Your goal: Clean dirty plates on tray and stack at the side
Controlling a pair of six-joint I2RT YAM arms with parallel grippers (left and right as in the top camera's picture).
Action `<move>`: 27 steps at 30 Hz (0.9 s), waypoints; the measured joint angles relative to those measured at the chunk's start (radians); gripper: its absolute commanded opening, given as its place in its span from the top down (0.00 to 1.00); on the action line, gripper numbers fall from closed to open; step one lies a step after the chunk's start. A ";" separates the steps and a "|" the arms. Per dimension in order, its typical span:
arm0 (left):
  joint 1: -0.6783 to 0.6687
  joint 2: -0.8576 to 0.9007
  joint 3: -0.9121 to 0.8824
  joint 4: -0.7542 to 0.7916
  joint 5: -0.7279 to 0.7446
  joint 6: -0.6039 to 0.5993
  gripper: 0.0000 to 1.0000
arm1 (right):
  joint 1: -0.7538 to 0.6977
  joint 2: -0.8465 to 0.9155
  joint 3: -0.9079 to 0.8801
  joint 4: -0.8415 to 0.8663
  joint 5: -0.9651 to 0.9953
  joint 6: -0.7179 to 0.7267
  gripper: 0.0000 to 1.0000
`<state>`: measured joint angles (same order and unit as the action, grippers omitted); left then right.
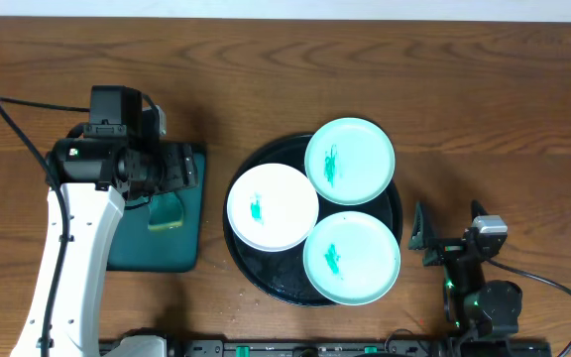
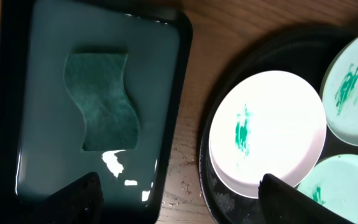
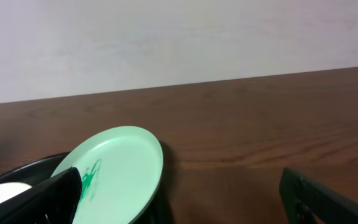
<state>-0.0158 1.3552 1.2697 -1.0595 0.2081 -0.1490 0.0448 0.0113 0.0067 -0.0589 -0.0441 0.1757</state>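
**Clerk:** End effectors, overhead view?

**Checker:** Left gripper (image 1: 184, 171): jaws apart, nothing held, over the far end of the teal tray (image 1: 157, 248). Right gripper (image 1: 424, 241): jaws apart, nothing held, over the table (image 1: 484, 89), just right of the black tray (image 1: 266, 283).

**Clerk:** Plates, same view?

**Checker:** Three, all on the black tray. White plate (image 1: 273, 206) at left, upper mint plate (image 1: 350, 161) far right, lower mint plate (image 1: 352, 258) near right. Each has a green smear at centre. Their rims meet; I cannot tell which overlaps. One sponge (image 1: 167, 210) lies on the teal tray, beside the left arm.

**Clerk:** Left wrist view?

**Checker:** Fingertips (image 2: 82, 196) in the two bottom corners, wide apart, nothing between them. Green sponge flat on the glossy teal tray. White plate sits at the black tray's left rim, just inside it. Both mint plates are cut off at the right edge.

**Clerk:** Right wrist view?

**Checker:** Fingers (image 3: 48, 199) at the bottom corners, apart, empty. One mint plate, tilted, smeared, at the black tray's rim; which of the two, I cannot tell. A sliver of white plate shows at lower left. Pale wall (image 3: 166, 43) beyond the table.
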 measured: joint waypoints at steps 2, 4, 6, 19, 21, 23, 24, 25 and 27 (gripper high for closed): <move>0.000 0.000 0.000 -0.006 0.003 0.000 0.19 | 0.000 0.000 0.000 0.027 0.012 0.001 0.01; 0.000 0.000 0.000 -0.026 0.003 0.000 0.18 | 0.000 0.000 0.000 0.085 -0.026 0.000 0.01; 0.000 0.000 0.000 -0.048 0.003 0.000 0.19 | 0.000 0.000 0.003 0.103 -0.097 -0.001 0.01; 0.000 0.000 0.001 -0.059 0.003 0.000 0.19 | 0.000 0.398 0.601 -0.322 -0.399 -0.061 0.01; 0.000 0.000 0.001 -0.060 0.003 0.000 0.19 | 0.000 0.568 0.781 -0.465 -0.412 -0.074 0.01; 0.000 0.000 0.001 -0.059 0.003 0.000 0.19 | 0.003 0.711 0.921 -0.600 -0.418 -0.088 0.01; 0.000 0.000 0.001 -0.060 0.003 0.000 0.19 | 0.007 0.797 1.001 -0.679 -0.421 -0.098 0.01; 0.000 0.000 0.001 -0.058 0.003 0.000 0.19 | 0.014 0.870 1.068 -0.752 -0.425 -0.103 0.01; 0.000 0.000 0.001 -0.060 0.003 0.000 0.19 | 0.042 1.031 1.202 -0.887 -0.426 -0.120 0.01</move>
<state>-0.0158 1.3548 1.2709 -1.1191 0.2111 -0.1490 0.0864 1.0424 1.2087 -0.9459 -0.4706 0.0559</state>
